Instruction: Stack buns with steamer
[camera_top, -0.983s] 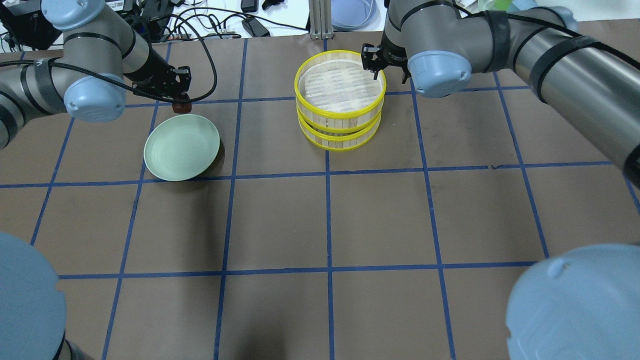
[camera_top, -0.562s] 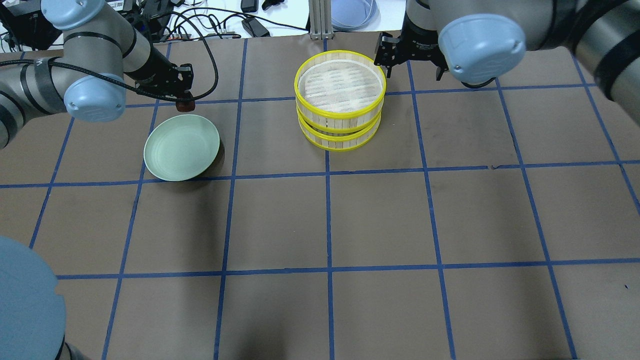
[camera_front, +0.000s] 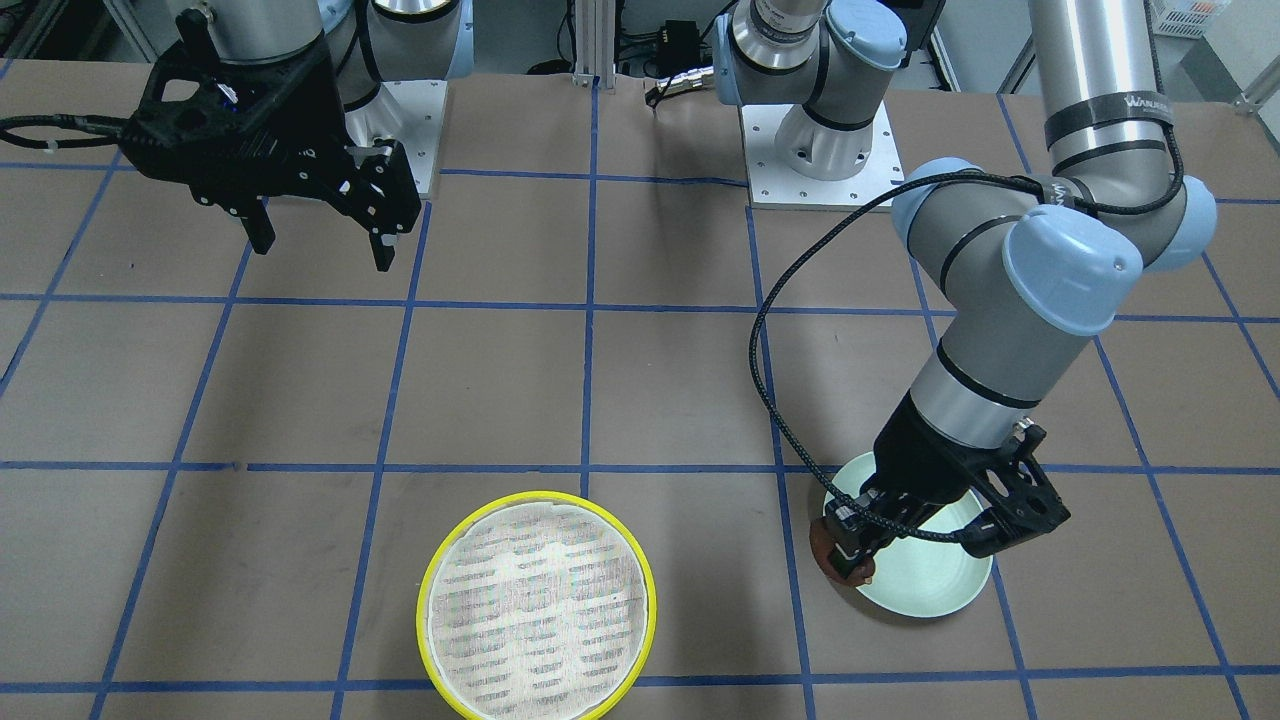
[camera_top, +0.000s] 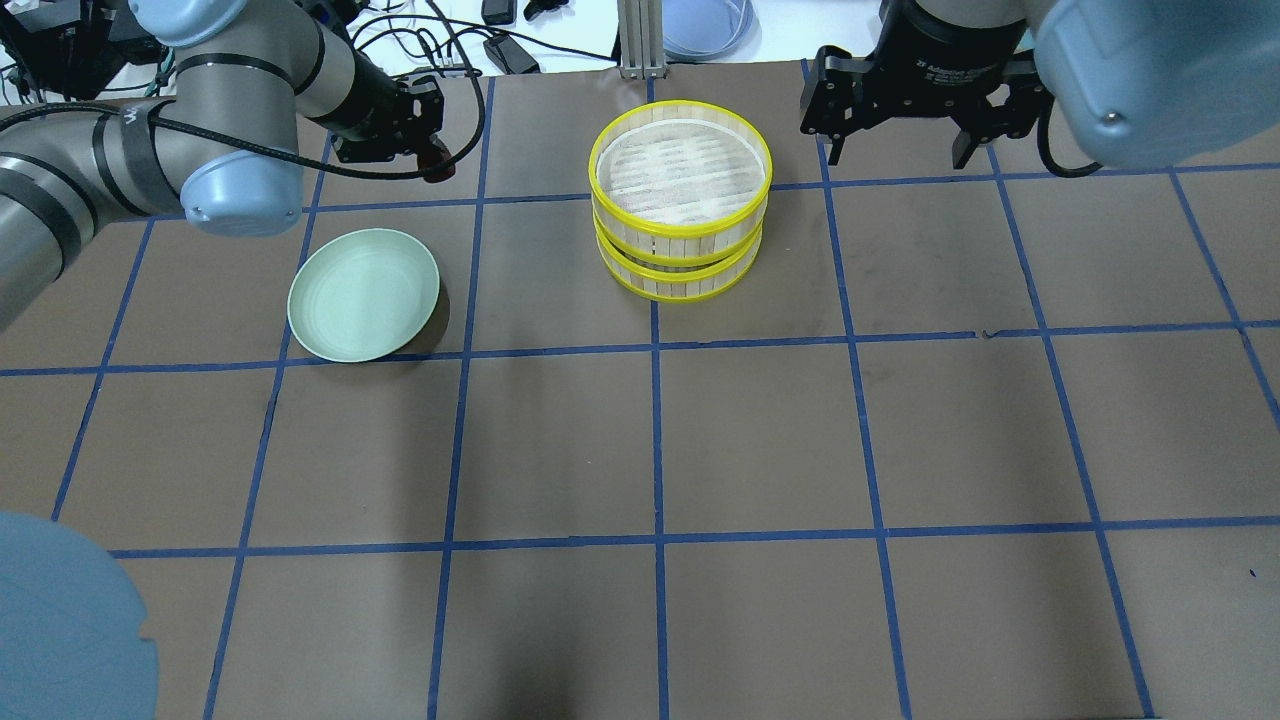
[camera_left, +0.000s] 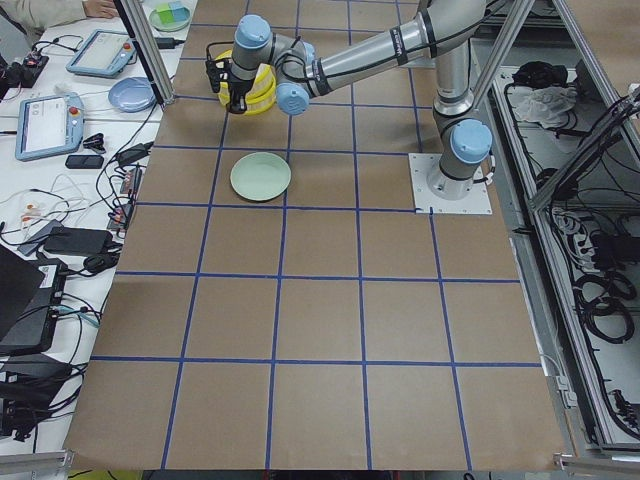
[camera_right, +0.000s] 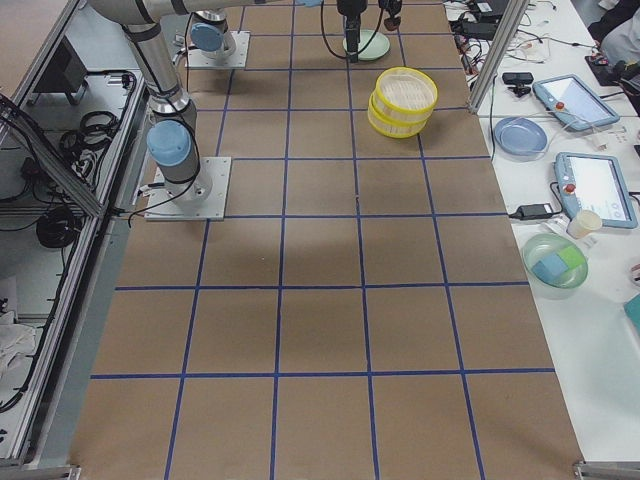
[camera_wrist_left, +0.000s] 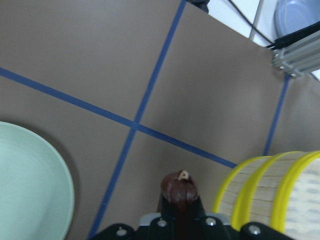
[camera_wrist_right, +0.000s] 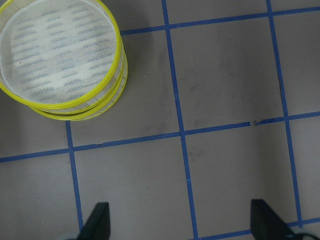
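The steamer (camera_top: 680, 200) is two yellow-rimmed trays stacked at the table's far middle. The top liner (camera_front: 537, 605) is bare. My left gripper (camera_top: 430, 160) is shut on the dark reddish-brown bun (camera_top: 438, 168) and holds it in the air between the pale green plate (camera_top: 363, 293) and the steamer. The left wrist view shows the bun (camera_wrist_left: 179, 187) in the fingers with the steamer (camera_wrist_left: 270, 195) to its right. My right gripper (camera_top: 900, 150) is open and empty, raised to the right of the steamer (camera_wrist_right: 60, 55). The cream-white bun is not in view.
The green plate (camera_front: 930, 600) holds nothing. Cables, a power brick (camera_top: 510, 52), a metal post (camera_top: 640, 40) and a blue dish (camera_top: 705, 25) lie just beyond the table's far edge. A side bench with tablets (camera_right: 595, 185) runs along that edge.
My left gripper has carried the brown bun up and to the right, from the plate's far edge toward the steamer. My right gripper has drawn back from the steamer's rim, to the right and upward.
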